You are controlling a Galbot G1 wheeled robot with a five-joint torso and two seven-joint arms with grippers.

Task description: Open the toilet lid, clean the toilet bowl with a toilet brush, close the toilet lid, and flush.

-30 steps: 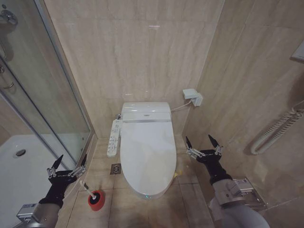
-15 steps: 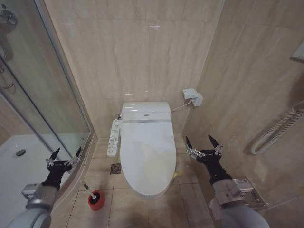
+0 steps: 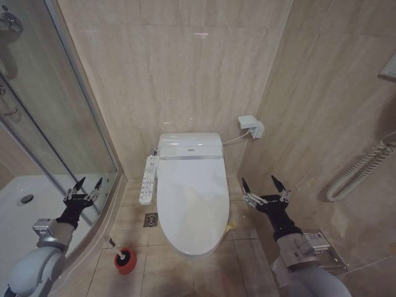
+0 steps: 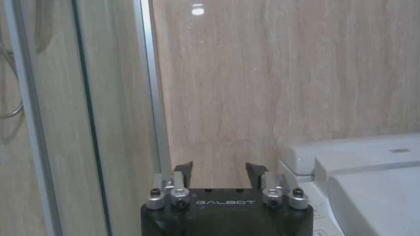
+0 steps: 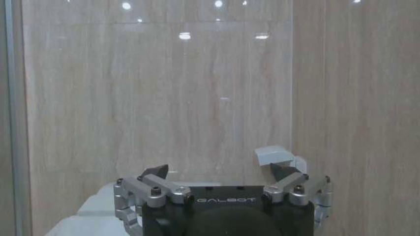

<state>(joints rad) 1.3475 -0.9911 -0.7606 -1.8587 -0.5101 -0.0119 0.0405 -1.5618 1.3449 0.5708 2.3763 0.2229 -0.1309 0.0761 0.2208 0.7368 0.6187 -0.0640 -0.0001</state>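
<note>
The toilet lid (image 3: 192, 198), glossy white oval, lies closed; left gripper (image 3: 83, 187) and right gripper (image 3: 265, 187) spread apart

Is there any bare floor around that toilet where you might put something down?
Yes: bare tiles lie right of the toilet lid, below the right gripper. The left side is crowded: the toilet brush in its red holder, a floor drain, the shower glass, and the left gripper by it.

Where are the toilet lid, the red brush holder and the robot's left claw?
toilet lid (image 3: 193, 201): head view, middle of the shut white cover.
red brush holder (image 3: 125, 260): head view, on its red side, on the floor.
left gripper (image 3: 85, 188): head view, midway between its open fingertips.
</note>
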